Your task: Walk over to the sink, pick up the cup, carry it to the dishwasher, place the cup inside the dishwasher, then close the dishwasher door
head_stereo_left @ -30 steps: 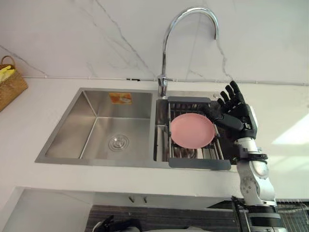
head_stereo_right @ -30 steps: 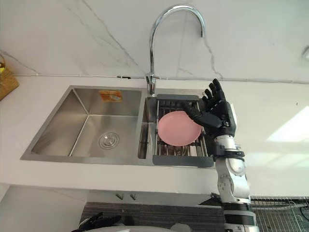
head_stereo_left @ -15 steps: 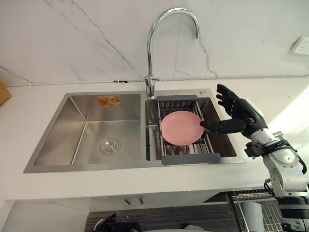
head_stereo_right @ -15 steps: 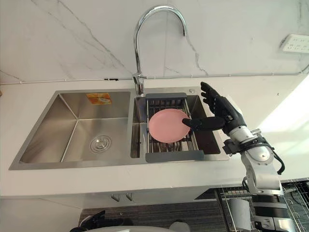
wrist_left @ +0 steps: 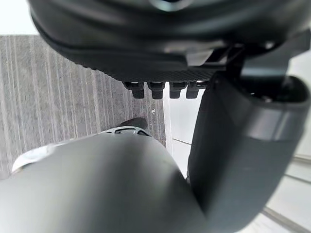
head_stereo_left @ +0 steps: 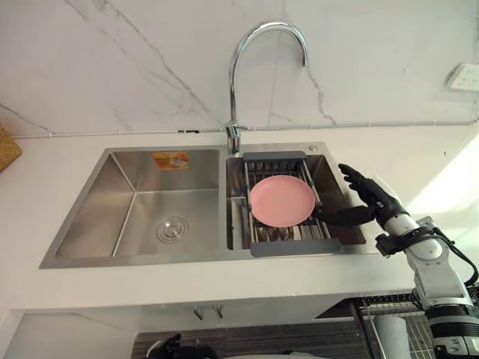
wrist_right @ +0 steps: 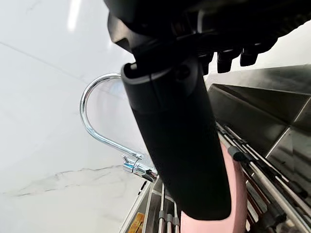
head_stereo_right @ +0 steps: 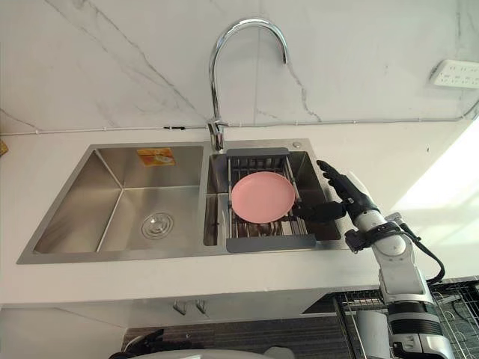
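Just left of the right hand (head_stereo_left: 372,200), fingers spread, thumb close to its right rim: pink plate (head_stereo_left: 282,201) on the rack (head_stereo_left: 296,247) in the sink's (head_stereo_left: 187,259) right basin.

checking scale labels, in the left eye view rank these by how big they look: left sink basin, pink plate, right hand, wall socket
1. left sink basin
2. pink plate and right hand: about alike, not ranked
3. wall socket
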You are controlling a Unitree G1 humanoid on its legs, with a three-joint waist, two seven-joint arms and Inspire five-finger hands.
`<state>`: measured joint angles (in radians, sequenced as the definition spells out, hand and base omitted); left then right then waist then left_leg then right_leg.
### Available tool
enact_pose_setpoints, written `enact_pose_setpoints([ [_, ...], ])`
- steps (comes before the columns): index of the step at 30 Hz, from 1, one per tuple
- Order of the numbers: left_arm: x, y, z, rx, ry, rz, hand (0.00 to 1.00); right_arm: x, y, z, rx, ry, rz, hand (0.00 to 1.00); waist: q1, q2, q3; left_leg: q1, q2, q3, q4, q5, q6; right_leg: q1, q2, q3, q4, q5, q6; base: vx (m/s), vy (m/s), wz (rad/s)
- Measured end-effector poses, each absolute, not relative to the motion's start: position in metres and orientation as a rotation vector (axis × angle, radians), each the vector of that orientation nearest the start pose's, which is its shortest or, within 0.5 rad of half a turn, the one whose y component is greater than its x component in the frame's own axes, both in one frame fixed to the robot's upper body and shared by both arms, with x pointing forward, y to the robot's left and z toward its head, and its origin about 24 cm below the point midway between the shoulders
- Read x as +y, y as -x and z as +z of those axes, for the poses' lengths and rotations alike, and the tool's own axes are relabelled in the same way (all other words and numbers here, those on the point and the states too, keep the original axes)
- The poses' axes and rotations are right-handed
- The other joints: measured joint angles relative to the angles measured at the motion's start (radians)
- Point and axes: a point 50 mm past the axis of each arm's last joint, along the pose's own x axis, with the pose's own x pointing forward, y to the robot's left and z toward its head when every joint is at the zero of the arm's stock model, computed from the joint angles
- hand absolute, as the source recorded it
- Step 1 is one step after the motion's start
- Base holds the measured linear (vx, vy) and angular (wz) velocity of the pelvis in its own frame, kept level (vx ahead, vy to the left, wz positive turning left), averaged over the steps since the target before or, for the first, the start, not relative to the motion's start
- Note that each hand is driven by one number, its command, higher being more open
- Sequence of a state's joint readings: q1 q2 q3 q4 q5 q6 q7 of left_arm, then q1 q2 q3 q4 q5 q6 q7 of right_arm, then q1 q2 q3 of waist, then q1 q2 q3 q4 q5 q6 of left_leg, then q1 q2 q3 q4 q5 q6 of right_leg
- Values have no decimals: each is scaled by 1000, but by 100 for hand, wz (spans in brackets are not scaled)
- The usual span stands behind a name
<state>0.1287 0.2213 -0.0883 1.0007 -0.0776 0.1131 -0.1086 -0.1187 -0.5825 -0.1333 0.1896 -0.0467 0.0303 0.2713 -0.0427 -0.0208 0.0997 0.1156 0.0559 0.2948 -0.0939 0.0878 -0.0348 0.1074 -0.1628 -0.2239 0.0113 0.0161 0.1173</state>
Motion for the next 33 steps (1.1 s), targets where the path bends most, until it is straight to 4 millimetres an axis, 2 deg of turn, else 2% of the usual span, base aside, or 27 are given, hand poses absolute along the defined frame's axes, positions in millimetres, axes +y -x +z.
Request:
enact_pose_setpoints([
  [10,221,-76,-160,1248,-93,5,100,-284,-277,70,170,674,69,100,3,-1,0,-3,-4,-30,-1,3,1,16,-4,-30,-7,-1,1,3,1,8],
  [22,221,-77,-159,1255,-86,16,100,-273,-285,72,162,836,140,100,15,-3,1,-9,-5,-41,-1,4,2,20,-4,-42,-12,-1,1,1,1,2],
  [33,221,-77,-158,1253,-75,28,100,-267,-289,75,155,886,191,100,24,-7,4,-11,-6,-48,-1,5,3,23,-4,-49,-12,-1,2,1,0,1],
])
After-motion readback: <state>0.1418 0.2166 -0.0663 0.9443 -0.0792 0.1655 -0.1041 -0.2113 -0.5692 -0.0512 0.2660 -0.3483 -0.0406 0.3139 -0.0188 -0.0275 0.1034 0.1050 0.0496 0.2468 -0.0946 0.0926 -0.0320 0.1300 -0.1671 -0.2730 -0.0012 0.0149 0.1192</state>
